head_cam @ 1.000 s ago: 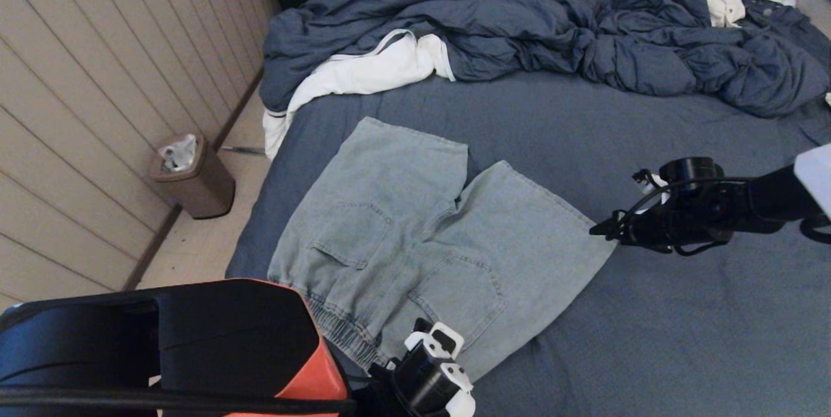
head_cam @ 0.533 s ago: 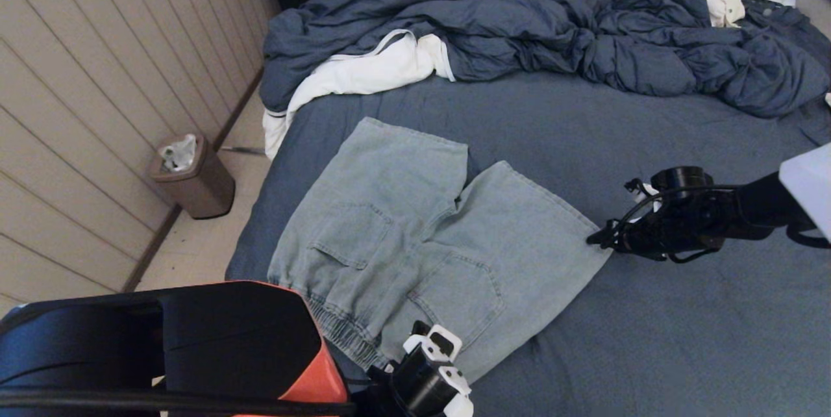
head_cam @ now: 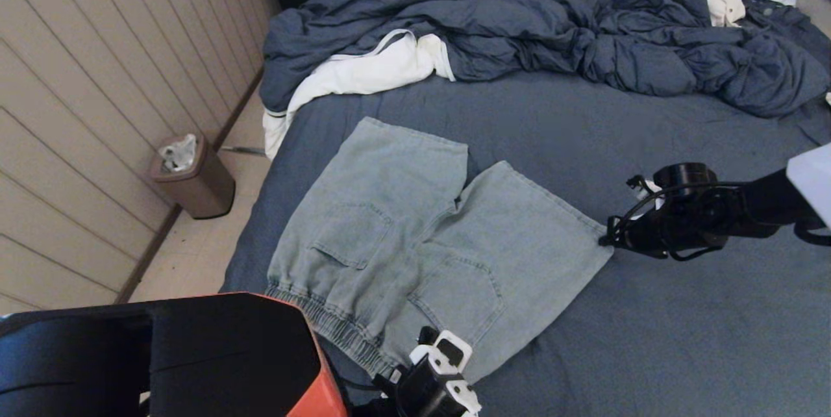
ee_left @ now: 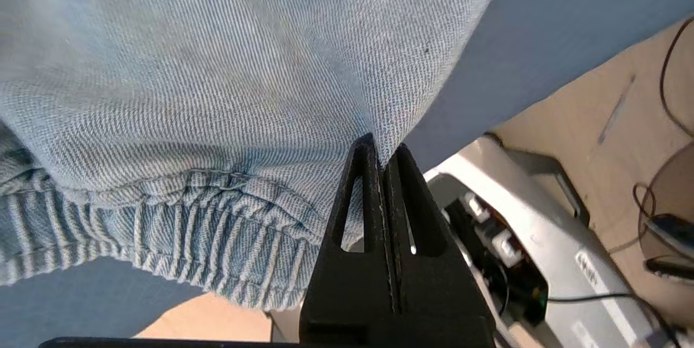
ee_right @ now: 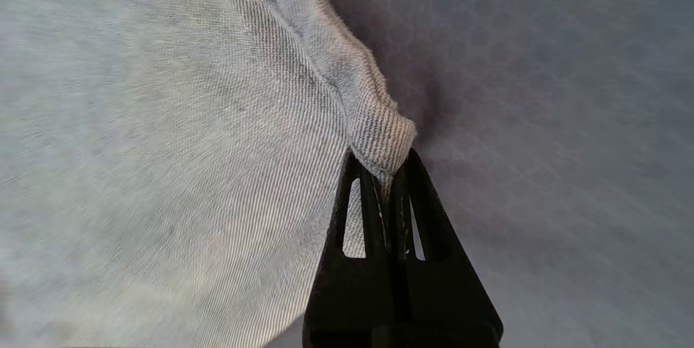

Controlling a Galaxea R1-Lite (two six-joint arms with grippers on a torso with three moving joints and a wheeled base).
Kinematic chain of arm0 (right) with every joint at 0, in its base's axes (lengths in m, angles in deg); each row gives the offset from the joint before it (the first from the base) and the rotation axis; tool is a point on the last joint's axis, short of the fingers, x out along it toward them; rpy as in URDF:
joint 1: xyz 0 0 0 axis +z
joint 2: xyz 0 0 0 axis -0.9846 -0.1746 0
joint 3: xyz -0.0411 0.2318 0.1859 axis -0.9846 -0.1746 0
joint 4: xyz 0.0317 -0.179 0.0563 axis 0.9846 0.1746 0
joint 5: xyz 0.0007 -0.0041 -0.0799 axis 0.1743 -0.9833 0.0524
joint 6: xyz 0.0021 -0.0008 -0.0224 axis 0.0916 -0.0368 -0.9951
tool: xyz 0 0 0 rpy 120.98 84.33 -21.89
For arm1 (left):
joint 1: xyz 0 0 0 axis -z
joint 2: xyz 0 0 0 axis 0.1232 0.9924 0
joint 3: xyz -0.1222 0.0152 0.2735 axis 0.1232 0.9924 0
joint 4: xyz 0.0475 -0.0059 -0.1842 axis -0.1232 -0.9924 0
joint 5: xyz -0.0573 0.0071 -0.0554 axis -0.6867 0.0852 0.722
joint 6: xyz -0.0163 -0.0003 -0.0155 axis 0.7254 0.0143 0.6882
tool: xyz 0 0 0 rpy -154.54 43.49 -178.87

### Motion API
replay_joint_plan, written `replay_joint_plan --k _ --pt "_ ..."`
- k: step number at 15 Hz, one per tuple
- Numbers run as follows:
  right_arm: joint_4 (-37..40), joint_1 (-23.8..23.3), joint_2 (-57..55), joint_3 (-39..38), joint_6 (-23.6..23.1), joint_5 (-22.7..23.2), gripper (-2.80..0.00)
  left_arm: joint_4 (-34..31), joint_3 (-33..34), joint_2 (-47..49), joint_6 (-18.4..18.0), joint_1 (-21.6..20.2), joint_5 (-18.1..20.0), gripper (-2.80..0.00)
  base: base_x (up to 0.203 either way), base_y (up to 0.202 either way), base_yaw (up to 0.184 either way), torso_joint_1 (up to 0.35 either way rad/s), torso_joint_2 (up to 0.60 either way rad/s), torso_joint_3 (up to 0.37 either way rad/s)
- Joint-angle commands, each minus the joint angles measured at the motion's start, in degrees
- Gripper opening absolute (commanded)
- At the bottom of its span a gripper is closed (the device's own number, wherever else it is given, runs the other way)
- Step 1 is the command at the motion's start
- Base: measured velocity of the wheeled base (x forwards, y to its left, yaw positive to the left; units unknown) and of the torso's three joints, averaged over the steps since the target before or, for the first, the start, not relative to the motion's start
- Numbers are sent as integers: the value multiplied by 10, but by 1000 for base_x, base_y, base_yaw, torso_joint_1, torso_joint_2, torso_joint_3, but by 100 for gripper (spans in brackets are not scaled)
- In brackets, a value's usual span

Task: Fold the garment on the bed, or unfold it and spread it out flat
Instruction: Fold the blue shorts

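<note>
Garment point(head_cam: 415, 248): flat on bed point(head_cam: 649, 339), pockets up.
Left gripper point(ee_left: 384, 161): pinching waistband side edge.
Right gripper point(ee_right: 386, 177): pointing steeply down, pinching leg-hem corner.
Change: right fingers spread a second ago, now clamped.

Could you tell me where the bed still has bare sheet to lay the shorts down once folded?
Bare sheet of the bed lies right of the shorts, below the right end effector, and between the shorts and the duvet. The far side is crowded by duvet and white garment.
</note>
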Motion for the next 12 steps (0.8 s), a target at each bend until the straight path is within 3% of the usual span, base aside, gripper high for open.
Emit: replay_joint_plan --k 1,7,12 --pt "-1 -4 49 -22 -1 1 -280 4 10 -28 2 12 -12 -280 0 0 0 0 0 0" --pt "-1 -18 164 -56 9 9 -280 -7 29 -134 7 23 -34 -280 0 0 0 0 0 0" --pt "3 -19 230 -49 8 8 -280 -26 45 -166 13 81 -68 -280 0 0 0 0 0 0"
